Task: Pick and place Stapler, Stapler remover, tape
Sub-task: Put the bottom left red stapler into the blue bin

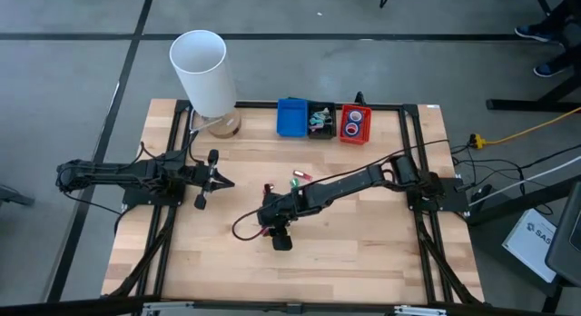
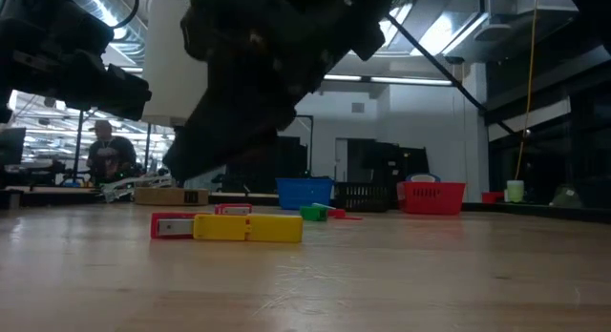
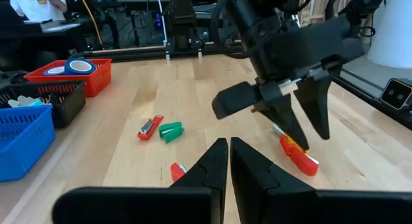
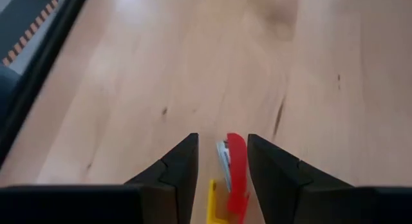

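Right gripper over the stapler

We see its fingers spread apart, the red-and-yellow stapler lying between them on the counter; our left gripper waits nearby, fingers pressed together.

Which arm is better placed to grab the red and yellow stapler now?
The right. Its tool is open and straddles the red and yellow stapler mid-table. The left tool is shut and sits off toward the table's left side, clear of it.
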